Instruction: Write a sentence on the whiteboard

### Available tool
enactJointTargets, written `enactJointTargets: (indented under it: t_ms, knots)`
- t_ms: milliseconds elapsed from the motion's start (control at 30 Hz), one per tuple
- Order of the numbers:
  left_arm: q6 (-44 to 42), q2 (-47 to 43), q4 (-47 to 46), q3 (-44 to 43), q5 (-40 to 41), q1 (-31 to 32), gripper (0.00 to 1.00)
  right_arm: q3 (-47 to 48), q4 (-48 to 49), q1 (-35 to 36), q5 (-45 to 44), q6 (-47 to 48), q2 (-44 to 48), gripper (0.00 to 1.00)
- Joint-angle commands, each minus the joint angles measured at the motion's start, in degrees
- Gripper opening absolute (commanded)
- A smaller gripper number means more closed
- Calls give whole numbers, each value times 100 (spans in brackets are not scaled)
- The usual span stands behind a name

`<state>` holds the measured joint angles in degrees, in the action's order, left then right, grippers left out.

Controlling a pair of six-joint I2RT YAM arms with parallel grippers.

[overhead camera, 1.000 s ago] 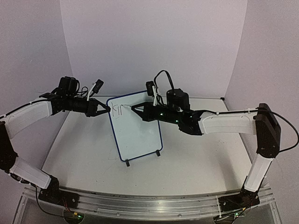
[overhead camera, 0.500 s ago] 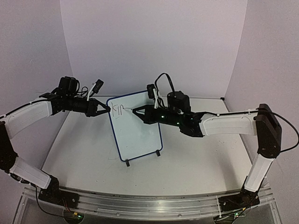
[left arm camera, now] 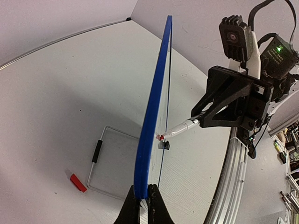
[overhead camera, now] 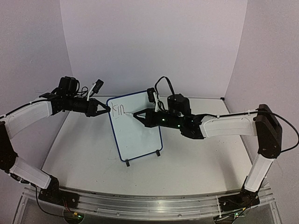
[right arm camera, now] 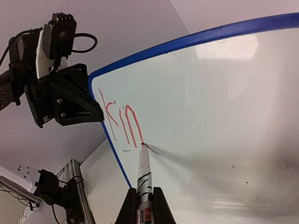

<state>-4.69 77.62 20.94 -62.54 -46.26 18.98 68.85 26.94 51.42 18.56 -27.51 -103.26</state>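
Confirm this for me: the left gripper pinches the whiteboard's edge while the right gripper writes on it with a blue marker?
Not quite: the ink is red, not blue. The right wrist view shows the marker with its red tip on the whiteboard, beside red letters "kin". The rest holds: the left gripper pinches the edge, and the right gripper holds the marker.

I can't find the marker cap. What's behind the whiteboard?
Behind the whiteboard, on the table, lie a small red piece, possibly the cap, and a thin wire frame. The top view shows neither; the board blocks them.
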Motion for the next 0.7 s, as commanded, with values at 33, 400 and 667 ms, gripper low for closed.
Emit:
enactJointTargets:
  t_ms: [33, 400, 667]
  knots:
    - [-361, -81, 332, -26, 240, 114, 0, -56, -111, -45, -72, -24, 237, 0]
    - [-359, -101, 330, -13, 231, 114, 0, -311, -271, -55, 207, 160, 1019, 0]
    - [-354, -116, 339, -10, 216, 120, 0, -254, -288, -326, 839, 177, 918, 0]
